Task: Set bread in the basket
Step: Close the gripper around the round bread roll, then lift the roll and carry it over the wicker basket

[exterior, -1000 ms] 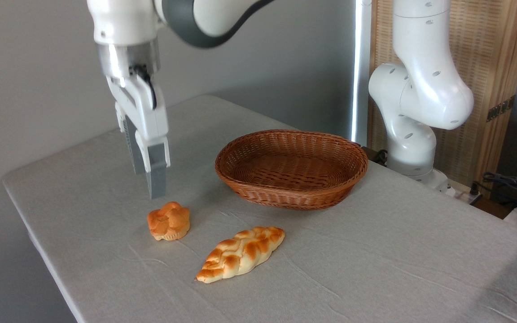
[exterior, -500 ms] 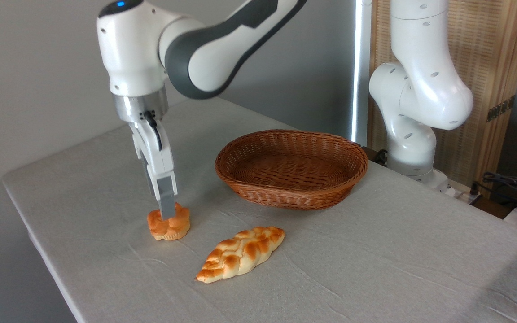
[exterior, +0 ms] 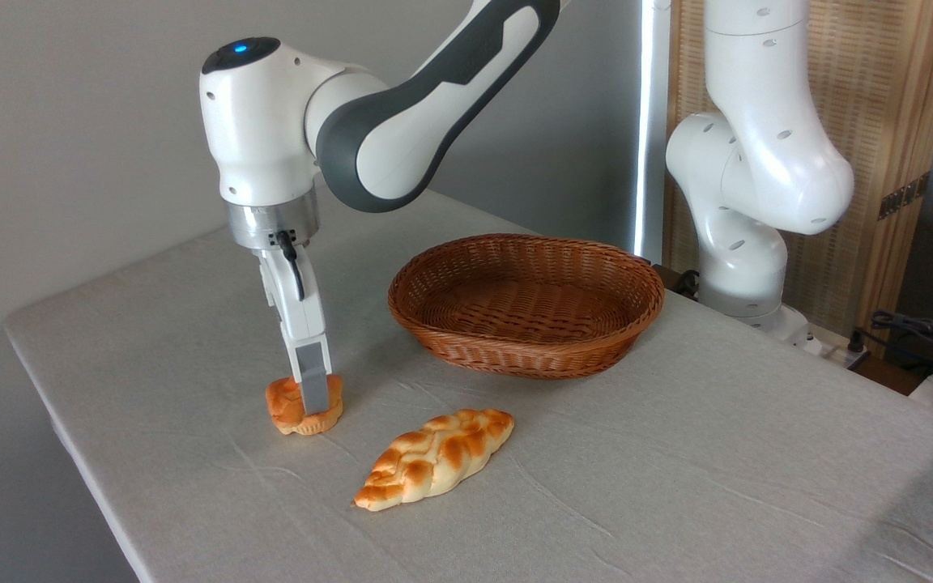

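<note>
Camera view: pincer sits low over the bread near the surface's left edge, its spread hidden from view; an off-centre squeeze could pop the bun away from the basket.

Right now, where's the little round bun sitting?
The bun sits on the table at the picture's left, under the gripper, whose near finger covers its middle. The braided loaf lies to its lower right, the basket farther right.
</note>
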Controlling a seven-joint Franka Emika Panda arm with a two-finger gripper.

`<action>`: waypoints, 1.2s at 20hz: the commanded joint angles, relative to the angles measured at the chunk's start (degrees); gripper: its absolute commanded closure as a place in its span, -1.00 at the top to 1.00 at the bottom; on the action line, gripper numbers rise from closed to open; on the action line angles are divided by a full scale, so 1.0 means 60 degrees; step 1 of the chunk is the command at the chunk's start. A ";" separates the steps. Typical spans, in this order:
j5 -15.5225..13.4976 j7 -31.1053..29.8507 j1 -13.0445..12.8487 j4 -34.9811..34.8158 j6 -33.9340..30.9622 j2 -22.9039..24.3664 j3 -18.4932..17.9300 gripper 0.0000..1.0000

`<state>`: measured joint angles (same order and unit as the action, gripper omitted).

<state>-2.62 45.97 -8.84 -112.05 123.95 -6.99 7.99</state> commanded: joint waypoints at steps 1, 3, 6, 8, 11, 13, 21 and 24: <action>-0.0003 0.0160 -0.0006 -0.0119 0.0347 -0.0080 -0.0014 0.41; -0.0003 0.0175 -0.0006 -0.0119 0.0421 -0.0080 -0.0014 -0.07; 0.0200 0.0175 -0.0006 -0.0119 0.0435 -0.0095 -0.0014 -0.45; 0.0538 0.0160 -0.0006 -0.0119 0.0421 -0.0124 -0.0014 -0.45; 0.0554 0.0116 -0.0006 -0.0119 0.0421 -0.0226 0.0001 -0.45; 0.0554 0.0058 -0.0006 -0.0105 0.0421 -0.0183 0.0001 -0.45; -0.0001 -0.2006 -0.0020 0.0042 -0.0657 0.0563 0.0001 -0.44; -0.0863 -0.2315 0.0009 0.0305 -0.2314 0.1221 -0.0144 -0.44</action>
<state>-2.97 34.64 -8.84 -111.30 118.31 -4.07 8.03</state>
